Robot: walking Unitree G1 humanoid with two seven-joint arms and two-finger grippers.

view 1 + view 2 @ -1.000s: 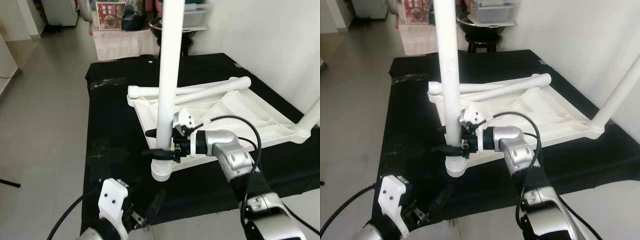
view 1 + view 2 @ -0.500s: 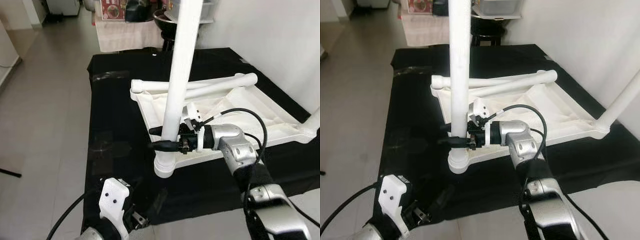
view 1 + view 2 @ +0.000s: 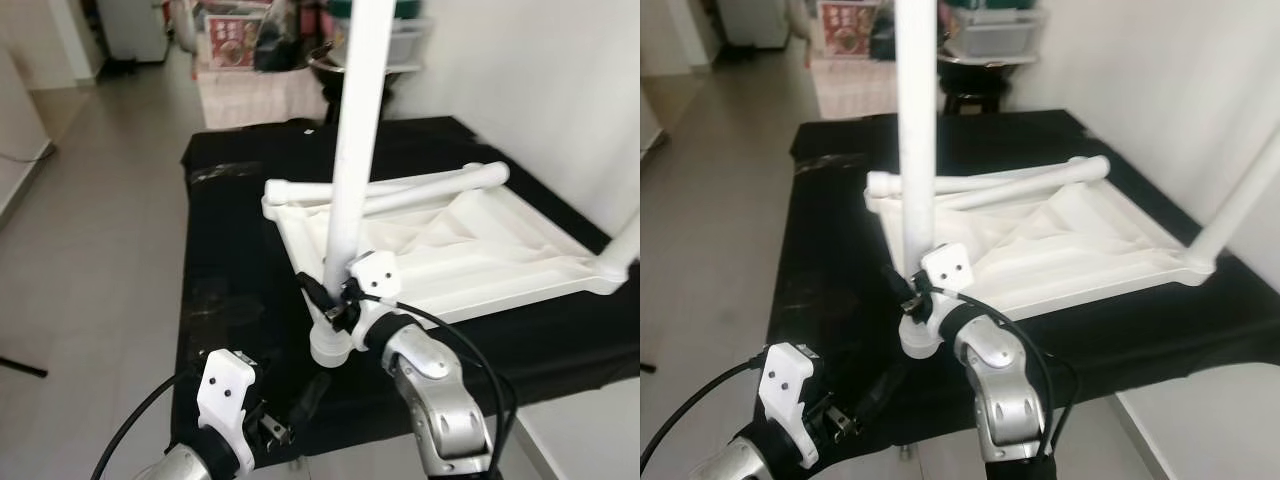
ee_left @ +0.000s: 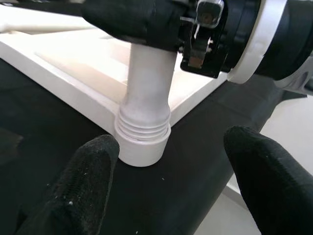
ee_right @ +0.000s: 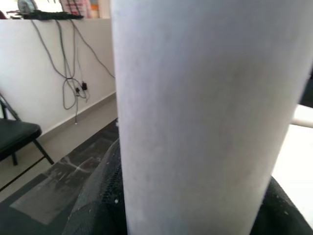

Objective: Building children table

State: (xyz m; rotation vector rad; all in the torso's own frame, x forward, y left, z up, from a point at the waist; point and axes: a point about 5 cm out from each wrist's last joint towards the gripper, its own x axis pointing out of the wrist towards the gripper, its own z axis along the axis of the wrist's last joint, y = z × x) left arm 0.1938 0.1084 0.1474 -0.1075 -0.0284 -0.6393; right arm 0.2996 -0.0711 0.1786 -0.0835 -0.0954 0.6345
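Note:
The white children's table top (image 3: 480, 250) lies upside down on a black-covered table (image 3: 230, 250). One white leg (image 3: 350, 180) stands upright in the near-left corner socket (image 3: 330, 345). My right gripper (image 3: 324, 300) is shut on this leg just above the socket, reaching from the near side. In the right wrist view the leg (image 5: 195, 107) sits close between the fingers. My left gripper (image 3: 300, 405) hovers low at the table's near edge, open, with its fingers (image 4: 93, 166) apart and facing the threaded socket (image 4: 144, 137). A second leg (image 3: 420, 185) lies across the top, and a third (image 3: 622, 245) stands at the right corner.
The black table's near edge (image 3: 330, 430) is just below my grippers, with tiled floor (image 3: 90, 220) to the left. A white wall (image 3: 540, 90) runs along the right. A cloth-draped stand (image 3: 250, 95) and a dark stool (image 3: 335, 70) stand behind the table.
My right gripper has swung round the upright leg from its right side to its near side, still shut on it. The head camera has shifted slightly.

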